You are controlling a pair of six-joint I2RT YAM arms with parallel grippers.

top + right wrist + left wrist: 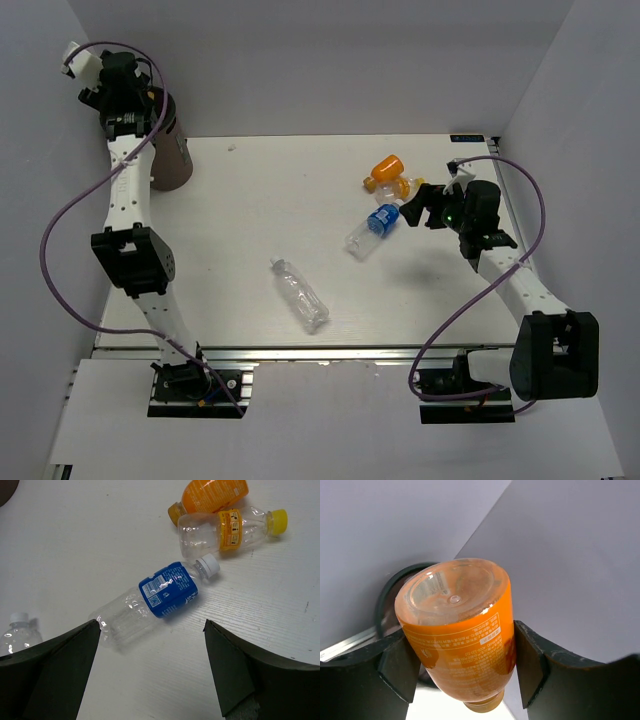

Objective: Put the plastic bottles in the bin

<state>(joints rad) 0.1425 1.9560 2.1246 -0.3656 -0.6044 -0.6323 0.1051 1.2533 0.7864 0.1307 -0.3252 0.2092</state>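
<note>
A squat orange bottle [457,630] sits cap down between my left gripper's [465,667] fingers, which are shut on it. It hangs over the dark round bin [387,587] [172,150] at the table's far left corner. My right gripper [150,670] [418,205] is open and empty, hovering just right of the clear blue-labelled bottle [160,597] [373,230], which lies on its side. Beyond it lie a clear yellow-capped bottle [225,527] [397,187] and a second orange bottle [212,492] [385,167]. A long clear bottle [300,293] lies near the table's middle.
White walls close in the table [250,220] on the left, back and right. The left arm [130,200] stretches along the left side up to the bin. The long clear bottle's capped end [17,630] shows at the left edge of the right wrist view.
</note>
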